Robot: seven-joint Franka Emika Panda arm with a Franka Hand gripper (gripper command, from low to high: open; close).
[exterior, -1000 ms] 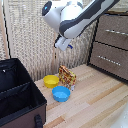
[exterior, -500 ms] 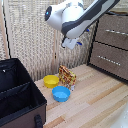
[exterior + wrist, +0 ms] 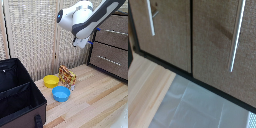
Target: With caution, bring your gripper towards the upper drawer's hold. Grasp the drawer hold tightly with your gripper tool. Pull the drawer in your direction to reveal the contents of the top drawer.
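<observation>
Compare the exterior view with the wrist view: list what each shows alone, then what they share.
Only the exterior view shows the white arm with its gripper, the yellow bowl, the blue bowl, the patterned packet and the black case. Only the wrist view shows the drawer fronts close up, their woven texture plain, with a pale patch below them. Both show the upper drawer, the drawer hold and the wooden surface.

Light wood table top (image 3: 100, 102): yellow bowl (image 3: 50, 80), blue bowl (image 3: 61, 93), patterned box (image 3: 67, 77), black case (image 3: 17, 97).
</observation>
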